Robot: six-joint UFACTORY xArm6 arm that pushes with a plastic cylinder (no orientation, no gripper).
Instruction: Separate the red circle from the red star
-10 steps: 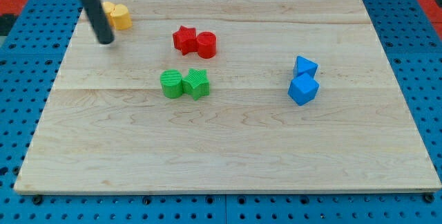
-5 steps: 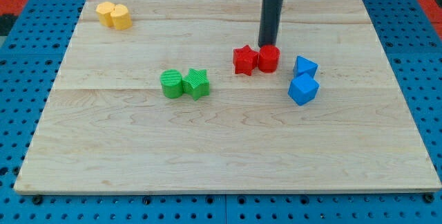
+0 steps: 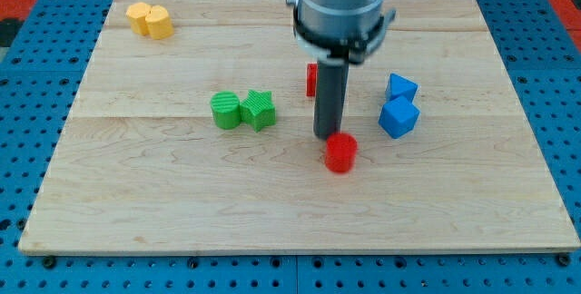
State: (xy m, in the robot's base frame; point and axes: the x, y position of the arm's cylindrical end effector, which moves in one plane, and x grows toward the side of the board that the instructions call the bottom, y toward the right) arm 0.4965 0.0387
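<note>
In the camera view, my tip (image 3: 326,136) is touching the red circle (image 3: 341,153) from the view's upper left, with no fingers to open or close. The red star (image 3: 311,79) is sitting apart above the circle, mostly hidden behind the rod. If the tip keeps driving off-centre, the circle risks slipping sideways toward the blue blocks (image 3: 398,106) to its upper right.
</note>
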